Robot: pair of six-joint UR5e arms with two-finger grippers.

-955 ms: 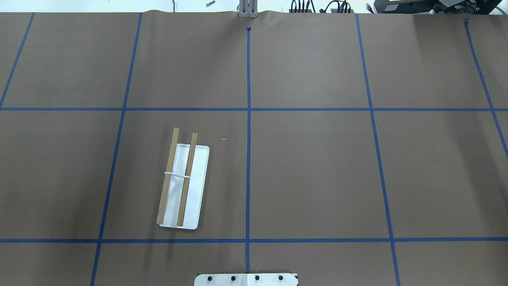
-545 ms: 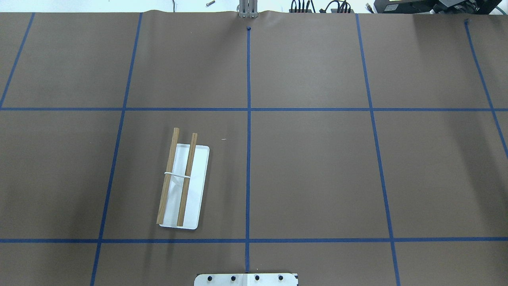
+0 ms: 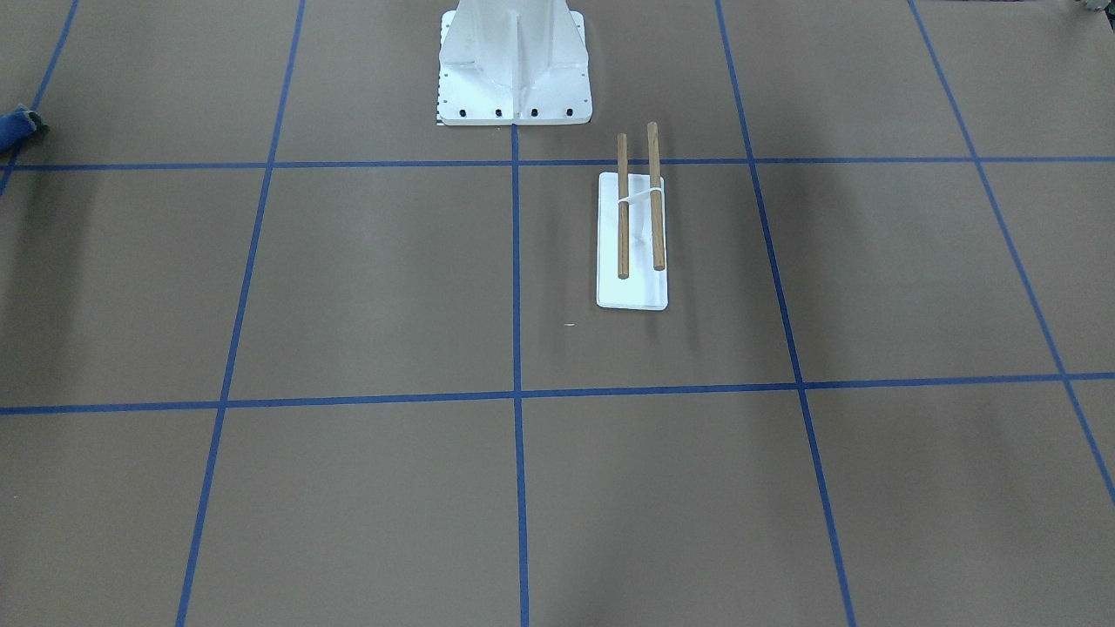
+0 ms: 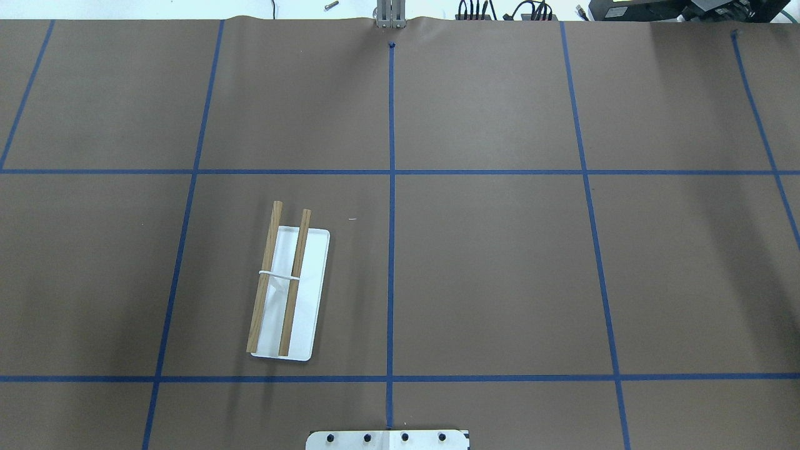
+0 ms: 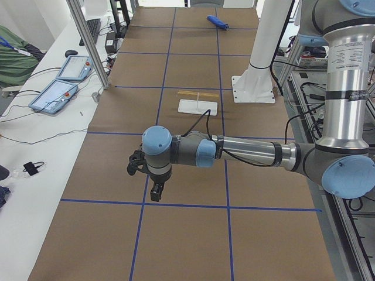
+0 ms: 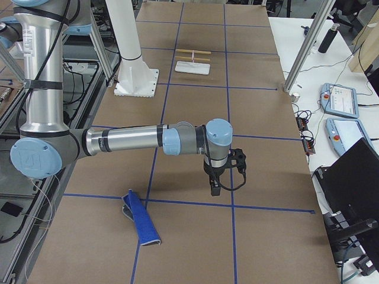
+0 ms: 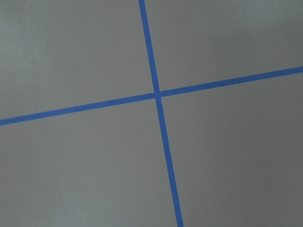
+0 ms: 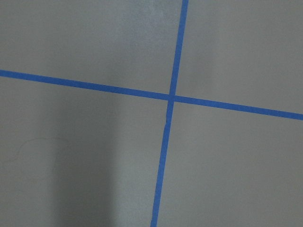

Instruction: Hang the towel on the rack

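Observation:
The rack (image 4: 310, 294) stands left of the centre line, with two brown rods (image 4: 264, 281) over its white base; it also shows in the front view (image 3: 631, 292) and both side views (image 5: 198, 106) (image 6: 192, 67). The blue towel (image 6: 141, 222) lies bunched on the table at the robot's right end, its tip showing in the front view (image 3: 17, 124). My right gripper (image 6: 214, 188) hangs over the table beyond the towel. My left gripper (image 5: 155, 191) hangs over the table's left end, far from the rack. I cannot tell whether either is open or shut.
The white bolted pedestal (image 3: 514, 61) stands at the robot's edge of the table, close to the rack. Blue tape lines (image 4: 391, 187) grid the brown table cover. Tablets and cables lie on the white bench (image 5: 55, 93) beyond the far edge.

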